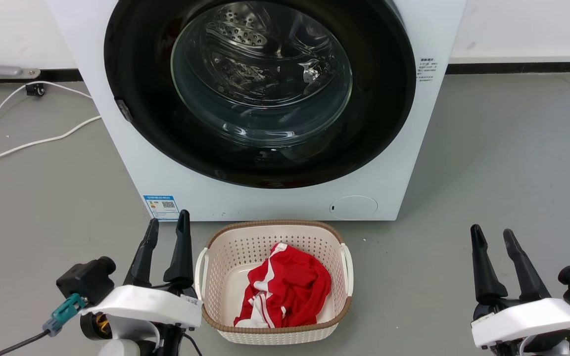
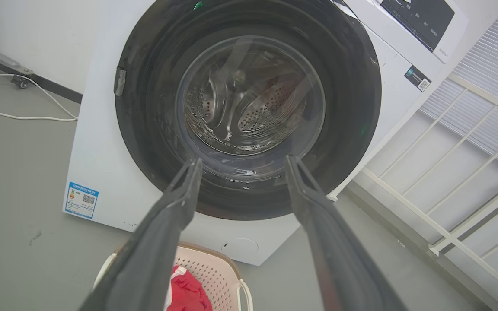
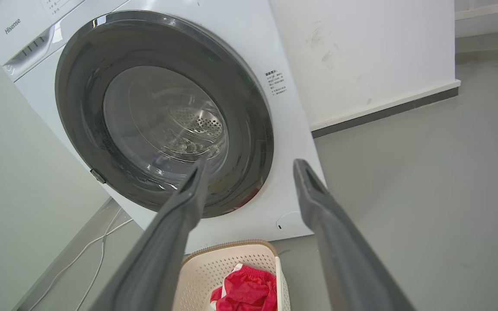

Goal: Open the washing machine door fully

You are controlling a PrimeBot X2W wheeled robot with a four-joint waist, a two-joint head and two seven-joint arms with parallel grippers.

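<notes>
The washing machine door (image 1: pixel 379 99) sat shut, flush in the front of the washing machine (image 1: pixel 131 163), which stood on the grey floor (image 1: pixel 488 158) against a white wall (image 1: pixel 512 24). The opening looked not yet begun. The left gripper (image 1: pixel 168 218) and right gripper (image 1: pixel 491 230) hung low, well apart from the door, fingers spread and empty. The next move probably called for reaching the small grey tab (image 1: pixel 123 110) on the door's left rim and pulling outward. A basket (image 1: pixel 275 228) holding a red garment (image 1: pixel 290 287) stood just before the machine. A white cable (image 1: pixel 32 143) lay along the floor's left edge.
</notes>
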